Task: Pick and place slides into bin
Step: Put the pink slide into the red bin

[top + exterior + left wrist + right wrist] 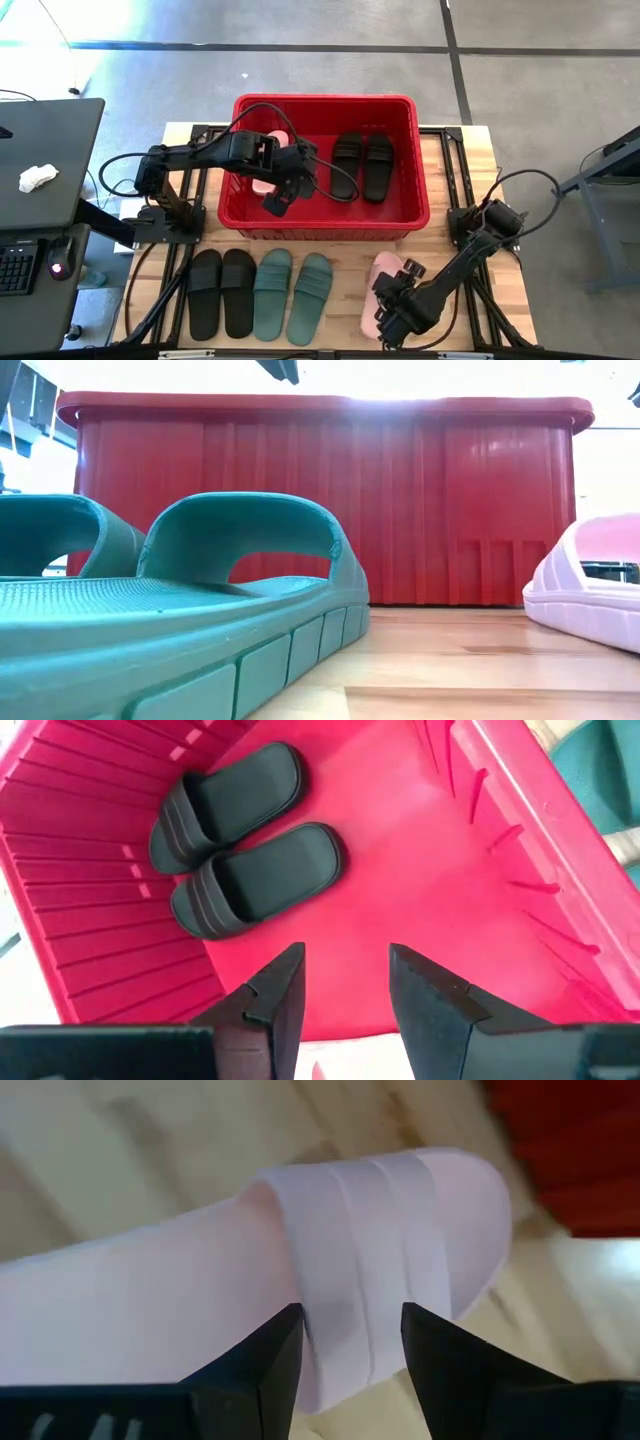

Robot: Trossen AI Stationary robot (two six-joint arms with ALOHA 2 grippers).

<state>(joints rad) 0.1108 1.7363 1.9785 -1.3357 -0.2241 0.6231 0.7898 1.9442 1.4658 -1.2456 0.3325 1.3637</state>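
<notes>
Over the table's front right edge, the right gripper (pixel 350 1370) hangs with its fingers apart above the strap of the pink slide (pixel 300 1290) lying there; closing off-centre could pinch only the rubbery edge, which may slip out. The left gripper (pixel 345 1005), also parted and empty, hovers inside the red bin (pixel 400 215) above a pink slide (pixel 268 182), beside the black pair (pixel 240 840). The black pair (pixel 222 292) and green pair (pixel 292 295) wait on the table.

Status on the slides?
Left hand open, empty, over bin. Right hand open above pink slide on table. Black pair binned. Nothing blocking.
</notes>
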